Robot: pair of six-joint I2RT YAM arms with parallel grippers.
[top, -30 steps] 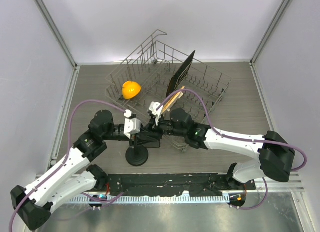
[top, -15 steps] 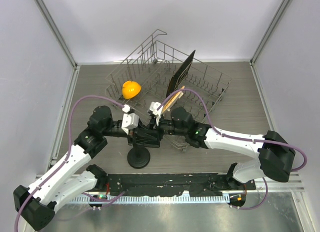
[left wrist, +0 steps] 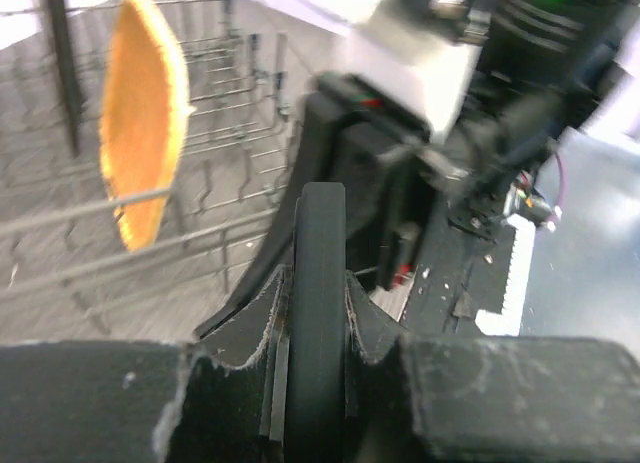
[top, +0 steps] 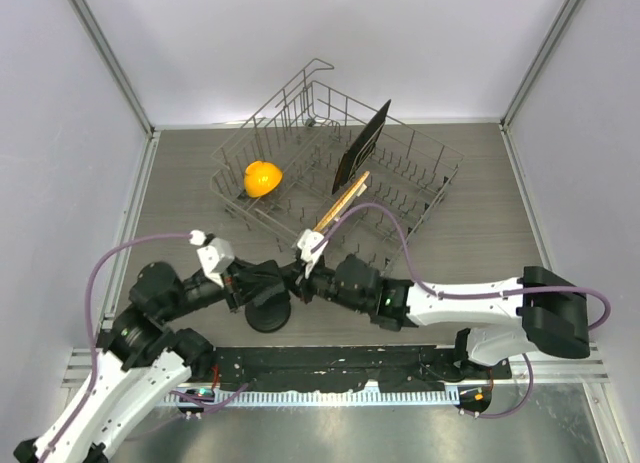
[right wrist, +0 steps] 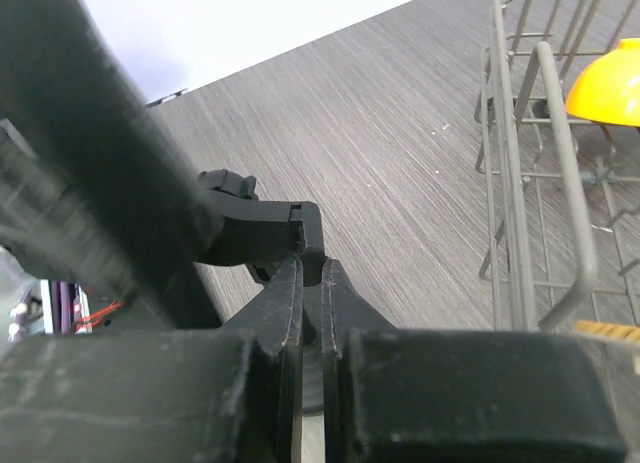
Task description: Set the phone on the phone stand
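Note:
The phone (left wrist: 320, 233), a thin black slab, shows edge-on in the left wrist view, and my left gripper (left wrist: 318, 278) is shut on it. From above, the left gripper (top: 260, 281) sits just above the phone stand's round black base (top: 268, 316). My right gripper (top: 298, 283) reaches in from the right and meets it there. In the right wrist view the right gripper (right wrist: 313, 263) is shut on the end of the stand's angled black clip arm (right wrist: 265, 228). From above, the two grippers hide the phone itself.
A grey wire dish rack (top: 425, 173) stands behind the grippers. It holds an orange object (top: 262, 177), an upright black board (top: 362, 143) and a wooden utensil (top: 340, 203). The rack's wires (right wrist: 520, 183) run close on the right gripper's right side.
The left arm has drawn back toward the near left with the phone. The right gripper followed to the left and nearer. The stand base has shifted slightly left.

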